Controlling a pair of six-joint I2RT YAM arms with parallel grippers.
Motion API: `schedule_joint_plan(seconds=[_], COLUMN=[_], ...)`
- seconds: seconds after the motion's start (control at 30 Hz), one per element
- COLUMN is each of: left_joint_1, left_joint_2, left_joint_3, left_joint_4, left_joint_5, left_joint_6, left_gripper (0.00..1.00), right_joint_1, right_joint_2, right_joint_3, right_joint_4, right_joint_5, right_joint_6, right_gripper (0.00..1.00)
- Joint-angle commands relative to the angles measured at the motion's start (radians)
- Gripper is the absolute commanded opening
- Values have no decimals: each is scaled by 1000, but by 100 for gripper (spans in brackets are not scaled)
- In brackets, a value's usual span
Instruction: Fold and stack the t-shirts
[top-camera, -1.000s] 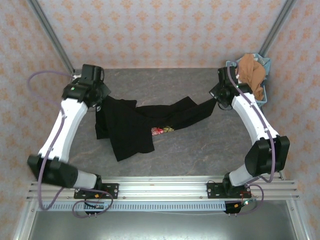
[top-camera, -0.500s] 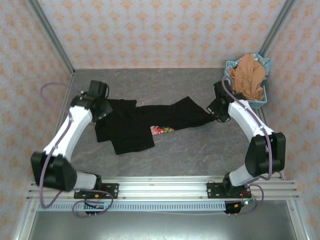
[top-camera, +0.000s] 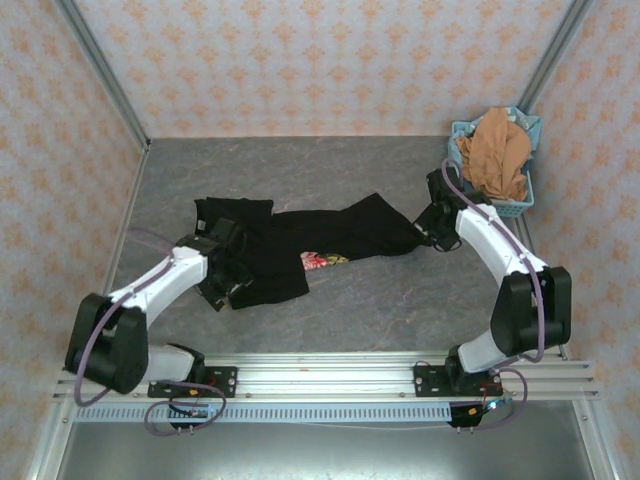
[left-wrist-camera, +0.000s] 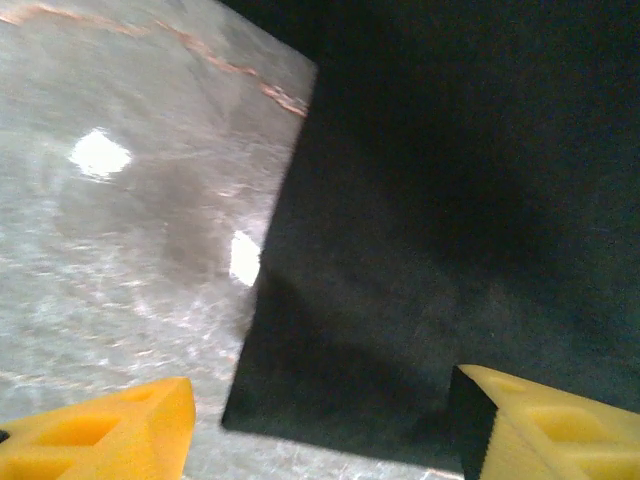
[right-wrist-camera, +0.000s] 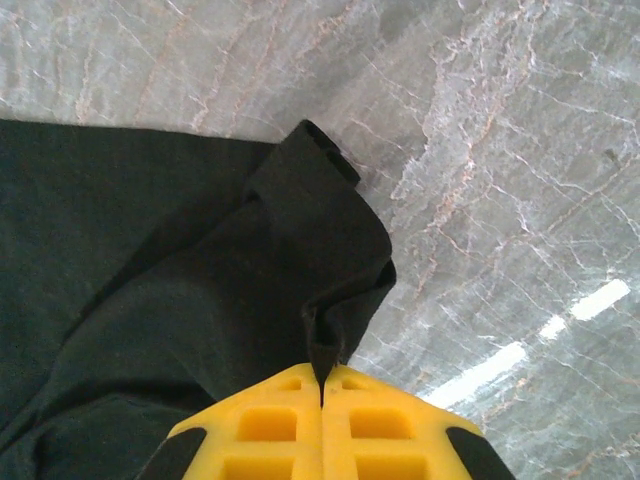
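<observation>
robot lab test cell here, two white arms bolted to an aluminium rail, loose cables below, patterned wall panels boxing in a grey marble-look tabletop, metal posts in the corners

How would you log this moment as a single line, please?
left gripper: open over corner of black cloth t-shirt | right gripper: shut on its right end | orange-brown cloth t-shirt: in light blue plastic lattice basket

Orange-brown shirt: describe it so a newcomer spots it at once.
Start at the grey marble table and go to its far right corner, where a light blue lattice basket sits. The orange-brown shirt is the crumpled cloth heaped in it, spilling over the rim. Unlike the black shirt spread on the table, it is plain and tan-coloured.
</observation>
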Motion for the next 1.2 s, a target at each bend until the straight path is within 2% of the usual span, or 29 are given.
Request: schedule_joint_plan(seconds=[0.0, 0.1, 0.17, 0.23, 0.27, 0.47, 0.7, 0.87, 1.0, 1.1, 1.17], left_joint_1=[-27, -41, -41, -41, -41, -41, -41, -41, -41, -41, -41], left_joint_2=[77, 105, 107, 90, 71, -109, -295, -408, -469, -491, -498], left_joint_3=[-8, -10, 3, 30, 44, 255, 492, 516, 473, 426, 407], left_joint_4=[40, 46, 34, 8, -3, -186, -384, -466, -510, -505, -503], left_joint_5=[37, 29, -2, -44, -58, -247, -487, -560, -592, -558, -536], left_joint_6=[-25, -30, -27, -22, -23, -14, -31, -89, -116, -124, -133], left_gripper=[65, 54, 33, 6, 0, 0, 0, 0, 0, 0, 0], right_joint_1=[7, 7, 7, 7, 6, -2, -2, 18, 90, 86, 72], right_joint_2=[-41, -43, -45, -44, -44, -37, -76, -206, -347, -397, -441], right_joint_3=[-13, -11, -10, -7, -4, 89, 205, 95, -158, -343, -376], right_joint_4=[-30, -33, -34, -35, -37, -79, -230, -324, -300, -266, -272], right_joint_5=[3, 9, 13, 14, 16, 35, 52, -1, -94, -142, -89], right_joint_6=[-11, -14, -17, -20, -21, -54, -56, -3, 92, 158, 186], right_gripper=[0, 0, 0, 0, 0, 0, 0, 0, 0, 37, 50])
